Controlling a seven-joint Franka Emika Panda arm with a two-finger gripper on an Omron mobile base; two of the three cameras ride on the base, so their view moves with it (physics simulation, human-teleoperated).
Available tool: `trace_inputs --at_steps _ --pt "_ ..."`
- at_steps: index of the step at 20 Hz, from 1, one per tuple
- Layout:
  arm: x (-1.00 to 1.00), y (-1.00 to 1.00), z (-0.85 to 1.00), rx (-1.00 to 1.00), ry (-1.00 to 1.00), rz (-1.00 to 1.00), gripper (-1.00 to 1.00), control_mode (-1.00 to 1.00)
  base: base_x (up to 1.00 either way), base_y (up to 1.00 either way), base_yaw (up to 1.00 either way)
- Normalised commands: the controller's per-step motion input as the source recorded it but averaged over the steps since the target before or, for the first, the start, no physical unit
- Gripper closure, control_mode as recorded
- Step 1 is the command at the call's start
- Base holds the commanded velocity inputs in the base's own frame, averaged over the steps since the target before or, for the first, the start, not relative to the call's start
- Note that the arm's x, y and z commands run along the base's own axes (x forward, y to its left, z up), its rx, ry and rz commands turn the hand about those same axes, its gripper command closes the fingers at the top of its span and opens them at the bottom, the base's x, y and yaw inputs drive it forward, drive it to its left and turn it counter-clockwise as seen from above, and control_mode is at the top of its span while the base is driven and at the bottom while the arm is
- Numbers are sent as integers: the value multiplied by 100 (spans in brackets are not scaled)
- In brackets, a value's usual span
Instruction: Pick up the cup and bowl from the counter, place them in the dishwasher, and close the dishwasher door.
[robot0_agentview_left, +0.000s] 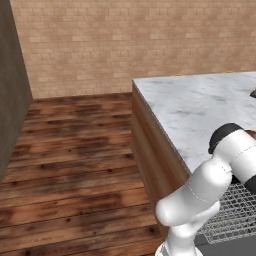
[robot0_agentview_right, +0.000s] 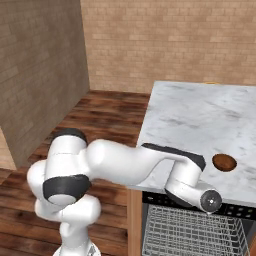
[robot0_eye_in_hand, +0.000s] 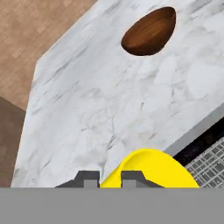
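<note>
In the hand view the yellow cup (robot0_eye_in_hand: 151, 168) sits right at my gripper (robot0_eye_in_hand: 110, 178), which is shut on its rim. It hangs over the front edge of the marble counter (robot0_eye_in_hand: 87, 100), beside the dishwasher's wire rack (robot0_eye_in_hand: 209, 165). The reddish-brown bowl (robot0_eye_in_hand: 151, 30) rests on the counter farther ahead, apart from the gripper. From the right base view the bowl (robot0_agentview_right: 224, 162) lies near the counter's front edge (robot0_agentview_right: 200, 120), just above the open dishwasher rack (robot0_agentview_right: 195, 232). My wrist (robot0_agentview_right: 200, 195) hangs in front of the black top strip (robot0_agentview_right: 235, 209). The dishwasher door is partly in view.
The counter (robot0_agentview_left: 200, 107) has brown wooden side panels (robot0_agentview_left: 150, 145), with wood floor (robot0_agentview_left: 75, 165) to its left. A brick wall (robot0_agentview_left: 125, 40) runs behind. A small dark item (robot0_agentview_left: 253, 93) shows at the counter's right edge. The rack (robot0_agentview_left: 235, 210) lies below my arm.
</note>
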Motion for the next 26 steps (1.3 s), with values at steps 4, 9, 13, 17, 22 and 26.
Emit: trace_inputs --at_steps 4,9,13,17,22,26 --pt "-32 0 -49 15 0 -13 100 -100 0 0 0" --pt "-8 -1 -50 14 0 -9 100 -100 0 0 0" --pt "-2 -6 -48 11 0 -5 100 -100 0 0 0" --pt "0 -14 -48 7 0 -1 100 -100 0 0 0" --pt "0 -19 -52 8 0 0 100 -100 0 0 0" --pt "0 -23 -55 7 1 0 100 -100 0 0 0"
